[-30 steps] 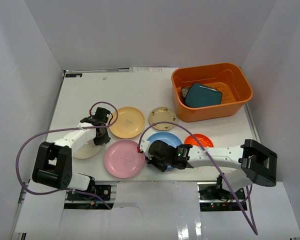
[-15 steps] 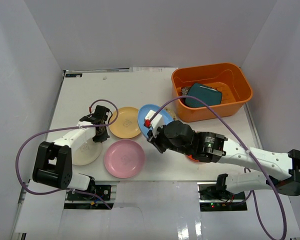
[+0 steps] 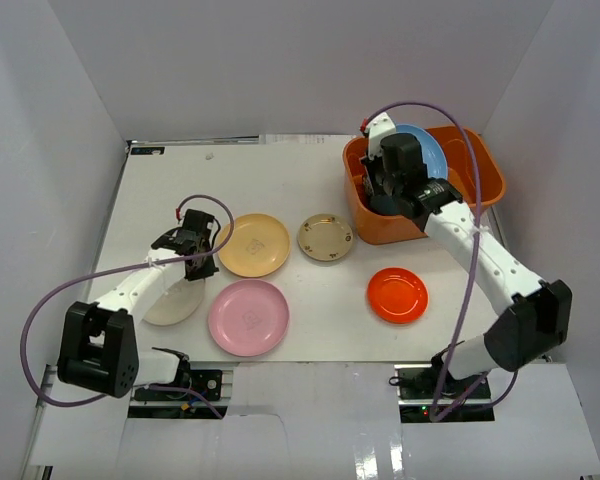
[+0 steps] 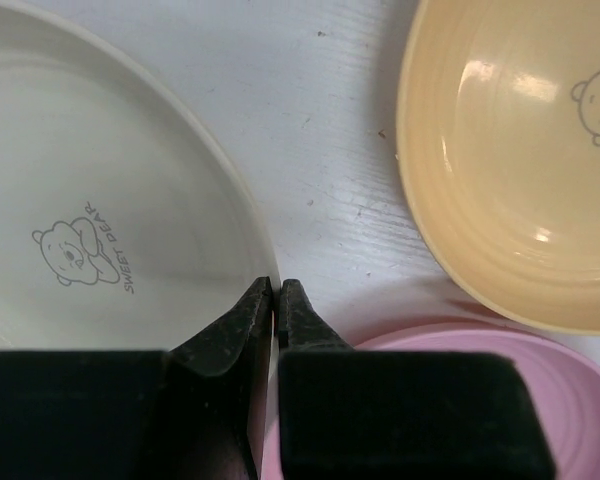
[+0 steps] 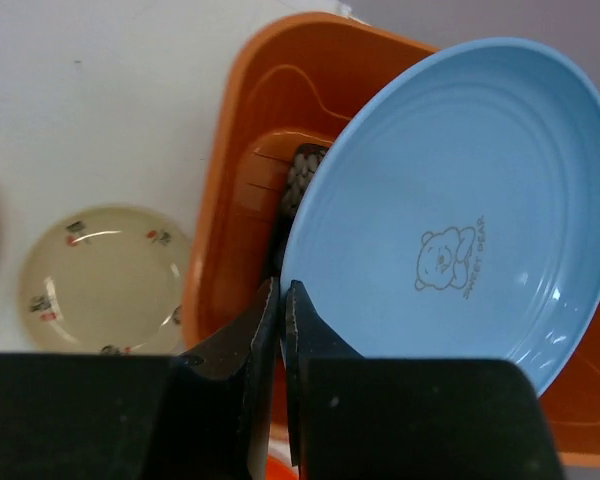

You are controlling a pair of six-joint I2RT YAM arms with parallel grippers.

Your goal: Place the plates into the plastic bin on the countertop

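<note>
With left gripper (image 4: 276,290) pinching the cream plate (image 4: 100,200) and right gripper (image 5: 281,290) clamped on the blue plate (image 5: 460,200) over the plastic bin (image 5: 215,250) at the counter's (image 3: 270,180) far right corner, lower, level, then release.

Bright, even overhead light; soft short shadows on white countertop (image 3: 230,180). Glare patches on yellow plate (image 4: 520,160), upper right of left wrist view. Wrist views dark and soft along bottom.

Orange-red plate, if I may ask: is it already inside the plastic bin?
No, the orange-red plate lies flat on the white countertop, outside the plastic bin.
</note>
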